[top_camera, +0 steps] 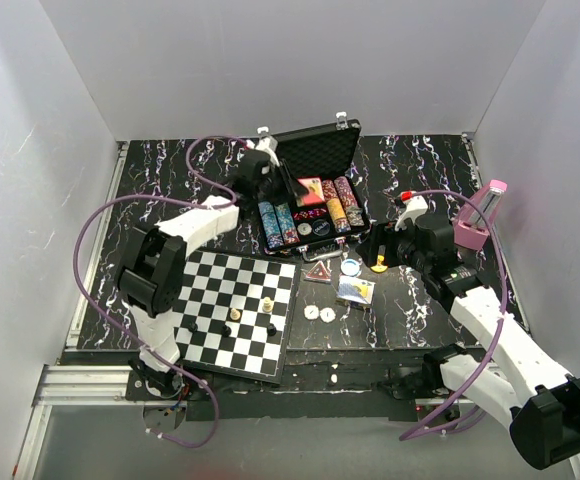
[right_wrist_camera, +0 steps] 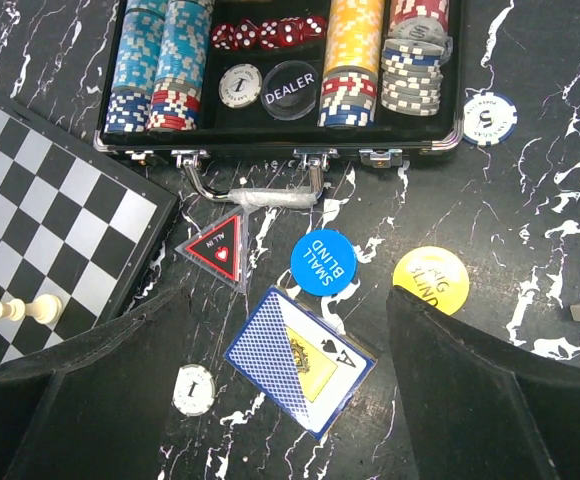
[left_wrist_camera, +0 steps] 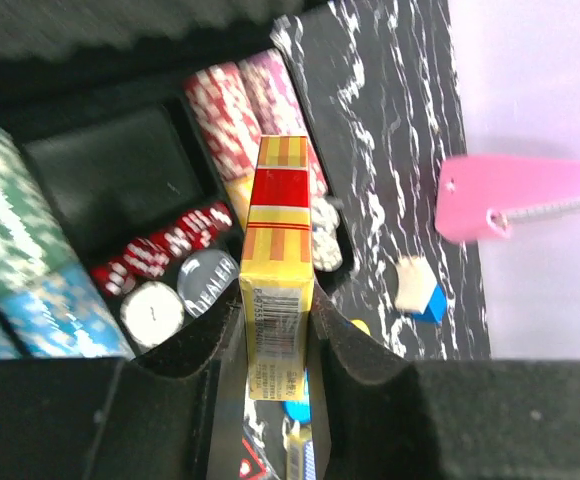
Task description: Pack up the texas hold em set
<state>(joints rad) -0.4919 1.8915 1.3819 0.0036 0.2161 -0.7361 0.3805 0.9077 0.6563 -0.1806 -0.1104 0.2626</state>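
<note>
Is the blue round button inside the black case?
No, the blue button lies on the table, just outside the case.

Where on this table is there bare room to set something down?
Bare tabletop lies at the back right, between the briefcase and the pink metronome, and at the back left, beyond the chessboard. Crowded: the strip before the briefcase, where the cards, blind buttons and loose chips lie.

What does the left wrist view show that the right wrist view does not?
Only the left wrist view: a yellow and red card box clamped in the left gripper, and the pink metronome. Only the right wrist view: the chessboard, a blue card deck, the Small Blind button. Both: the open case with chip rows, red dice and the Dealer button.
</note>
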